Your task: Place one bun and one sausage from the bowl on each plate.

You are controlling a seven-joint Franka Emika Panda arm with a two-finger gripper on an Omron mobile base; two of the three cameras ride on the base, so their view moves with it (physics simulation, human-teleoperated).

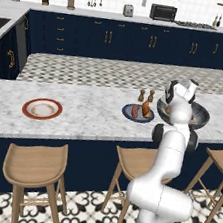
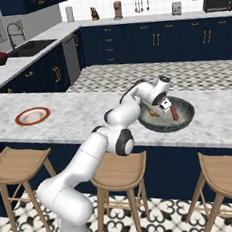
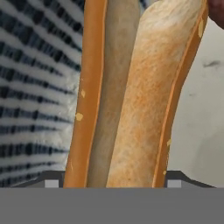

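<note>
Split bun (image 3: 131, 96): fills frame centre of hand view, standing between the gripper (image 3: 113, 183) fingertips at bottom edge, inside the bowl (image 2: 186, 120). Grip state: cannot tell.

On the worktop (image 1: 82, 114), my hand (image 2: 160, 109) hangs in the bowl (image 2: 186, 120) with a bun (image 3: 131, 96) between its fingertips, a plate (image 1: 133, 118) bearing bun and sausage just left, another plate (image 1: 42, 109) far left.
</note>
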